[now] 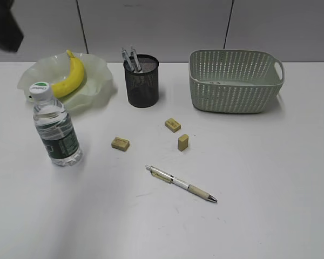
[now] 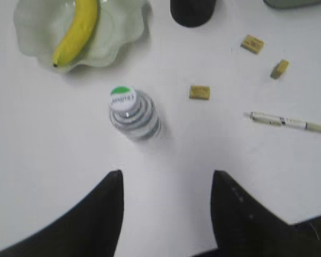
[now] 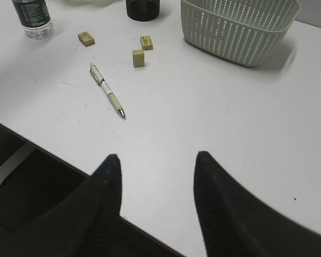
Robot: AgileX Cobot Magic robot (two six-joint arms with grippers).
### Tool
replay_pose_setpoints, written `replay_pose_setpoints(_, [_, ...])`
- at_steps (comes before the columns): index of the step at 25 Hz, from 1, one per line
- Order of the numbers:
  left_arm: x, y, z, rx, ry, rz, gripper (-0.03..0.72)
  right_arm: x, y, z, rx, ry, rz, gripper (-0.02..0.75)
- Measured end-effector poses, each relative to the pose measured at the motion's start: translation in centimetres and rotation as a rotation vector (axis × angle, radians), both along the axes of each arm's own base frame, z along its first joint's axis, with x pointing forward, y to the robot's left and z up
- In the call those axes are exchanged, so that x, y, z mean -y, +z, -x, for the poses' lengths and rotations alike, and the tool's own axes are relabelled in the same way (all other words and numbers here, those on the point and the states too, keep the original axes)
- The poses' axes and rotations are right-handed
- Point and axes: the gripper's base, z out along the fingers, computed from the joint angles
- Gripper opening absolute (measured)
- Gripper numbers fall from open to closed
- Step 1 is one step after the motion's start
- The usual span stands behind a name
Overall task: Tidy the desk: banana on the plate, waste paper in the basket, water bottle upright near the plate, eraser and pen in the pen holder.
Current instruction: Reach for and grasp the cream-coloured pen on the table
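The banana (image 1: pixel 71 77) lies in the pale green plate (image 1: pixel 100 86) at the back left. The water bottle (image 1: pixel 56 128) stands upright in front of the plate. The black mesh pen holder (image 1: pixel 141 81) holds two pens. Three tan erasers (image 1: pixel 120 143) (image 1: pixel 173 125) (image 1: pixel 183 142) and a white pen (image 1: pixel 181 183) lie on the desk (image 1: pixel 259 178). The basket (image 1: pixel 235 81) stands at the back right; I cannot make out the waste paper. My left gripper (image 2: pixel 166 179) is open and empty, above the desk short of the bottle (image 2: pixel 132 113). My right gripper (image 3: pixel 156 160) is open and empty at the desk's front edge.
A dark part of the left arm (image 1: pixel 2 24) shows at the top left corner of the exterior view. The desk's front edge (image 3: pixel 53 155) drops off to a dark area below the right gripper.
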Motion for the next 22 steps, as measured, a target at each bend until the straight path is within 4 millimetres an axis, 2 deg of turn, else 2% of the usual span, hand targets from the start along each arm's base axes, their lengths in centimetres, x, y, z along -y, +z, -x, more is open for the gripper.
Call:
replay_pose_setpoints(5, [-3.6,-3.0,5.3,-0.054,-0.047,0.046,0.392,0.0,0.0,0.0,0.0,0.0,0.0,0.362])
replay_pose_setpoints(8, [-6.2,-3.8,8.7,0.024,-0.105,0.118,0.392,0.0,0.0,0.0,0.0,0.0,0.0,0.362])
replay_pose_setpoints(11, [-8.1,-5.4,11.1,0.098,-0.148,0.153,0.39,0.0,0.0,0.0,0.0,0.0,0.0,0.362])
replay_pose_setpoints(16, [-10.6,-9.1,14.1,0.226,-0.201,0.212,0.38,0.0,0.0,0.0,0.0,0.0,0.0,0.361])
replay_pose_setpoints(22, [-12.8,-8.9,16.4,0.404,-0.207,0.318,0.36,-0.3,0.7,-0.6,0.028,0.007,0.026,0.361])
